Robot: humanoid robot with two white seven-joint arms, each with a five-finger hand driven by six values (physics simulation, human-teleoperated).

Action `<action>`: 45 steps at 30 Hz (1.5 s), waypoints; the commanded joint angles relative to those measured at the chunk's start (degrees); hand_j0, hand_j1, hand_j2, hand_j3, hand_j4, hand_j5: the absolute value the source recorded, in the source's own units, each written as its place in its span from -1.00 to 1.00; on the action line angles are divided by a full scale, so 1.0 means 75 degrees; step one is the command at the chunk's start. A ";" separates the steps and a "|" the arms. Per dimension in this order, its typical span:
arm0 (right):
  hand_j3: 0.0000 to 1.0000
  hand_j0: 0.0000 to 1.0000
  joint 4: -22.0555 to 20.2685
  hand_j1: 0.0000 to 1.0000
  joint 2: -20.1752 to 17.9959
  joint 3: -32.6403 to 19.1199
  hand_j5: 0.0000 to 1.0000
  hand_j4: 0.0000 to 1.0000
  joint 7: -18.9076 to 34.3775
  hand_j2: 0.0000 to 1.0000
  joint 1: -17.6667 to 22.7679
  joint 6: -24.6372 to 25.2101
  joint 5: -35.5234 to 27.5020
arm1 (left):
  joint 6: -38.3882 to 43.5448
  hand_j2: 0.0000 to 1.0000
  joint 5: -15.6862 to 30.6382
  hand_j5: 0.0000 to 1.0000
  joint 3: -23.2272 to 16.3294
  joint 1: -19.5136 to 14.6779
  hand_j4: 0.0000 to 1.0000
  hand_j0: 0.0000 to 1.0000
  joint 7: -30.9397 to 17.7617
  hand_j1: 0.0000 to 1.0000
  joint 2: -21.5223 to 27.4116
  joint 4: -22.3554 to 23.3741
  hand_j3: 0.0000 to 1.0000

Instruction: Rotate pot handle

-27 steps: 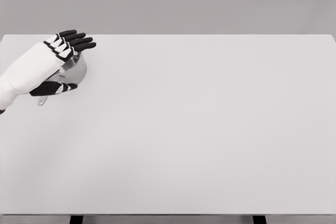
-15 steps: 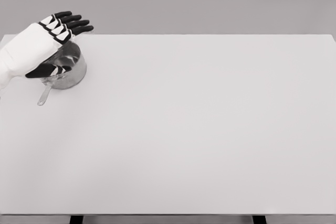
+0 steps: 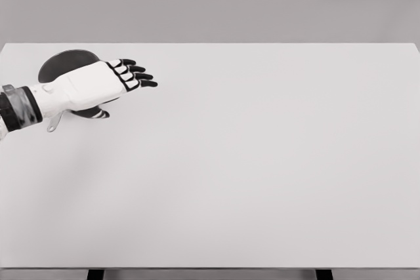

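Swinging down and across, my left hand (image 3: 98, 86) now lies flat over the pot (image 3: 64, 63) where half a second ago it hovered up by the far rim with the fingers pointing past the table edge. Now the fingers (image 3: 134, 73) reach out to the right, straight and loose, gripping nothing, and the thumb (image 3: 97, 113) sits tucked low on the near side. Only a dark arc of the pot peeks out behind my wrist, near the table's (image 3: 262, 162) far left corner. The handle (image 3: 54, 122) pokes out below my forearm, angled toward the near left (same slant as before, as far as I can make out). So my read is that the handle has not turned yet; this sweep looks like repositioning, not a push. The palm hides most of the pot, so I cannot tell whether I am touching it. The right hand is nowhere in shot. Next I would need contact on that handle to swing it round.
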 commanded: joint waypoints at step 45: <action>1.00 1.00 0.0001 1.00 0.0000 0.0000 1.00 1.00 0.0002 1.00 0.0000 0.0003 0.0001 | 0.2696 1.00 -0.2403 1.00 0.1052 0.1195 1.00 1.00 0.0665 1.00 -0.1423 0.0120 1.00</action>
